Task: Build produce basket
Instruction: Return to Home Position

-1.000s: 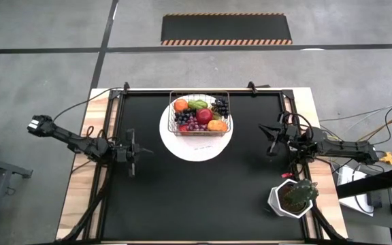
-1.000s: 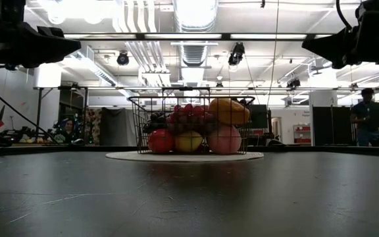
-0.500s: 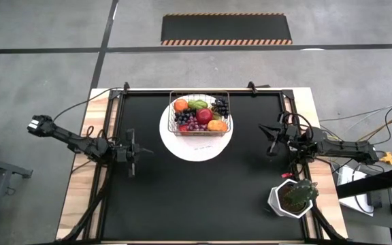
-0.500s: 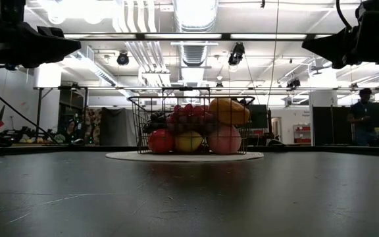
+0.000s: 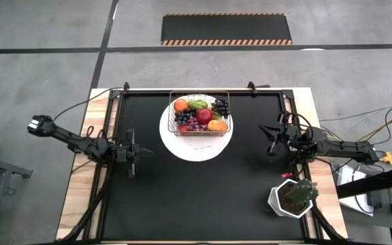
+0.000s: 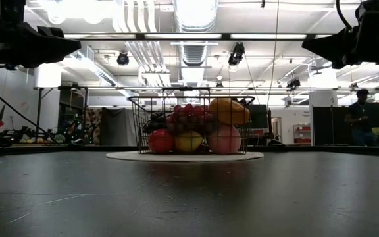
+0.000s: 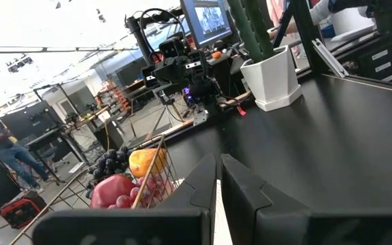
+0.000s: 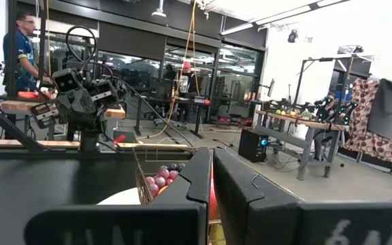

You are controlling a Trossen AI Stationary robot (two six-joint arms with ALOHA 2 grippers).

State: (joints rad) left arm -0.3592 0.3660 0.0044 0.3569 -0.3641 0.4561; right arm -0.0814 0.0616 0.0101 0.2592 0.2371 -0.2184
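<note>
At mid-table, left gripper (image 5: 141,151) and right gripper (image 5: 269,138) hang apart, fingers nearly together, holding nothing. Beyond them the basket (image 5: 171,116), full of produce (image 5: 204,115), sits on the white plate (image 5: 197,148). Filling looks finished; next, probably, both arms park.

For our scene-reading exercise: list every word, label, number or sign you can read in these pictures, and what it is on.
No text can be read.
Small dark marks on the white plate, beside the basket: too small to read.
Monitor screen in the left wrist view: blurred, unreadable.
</note>
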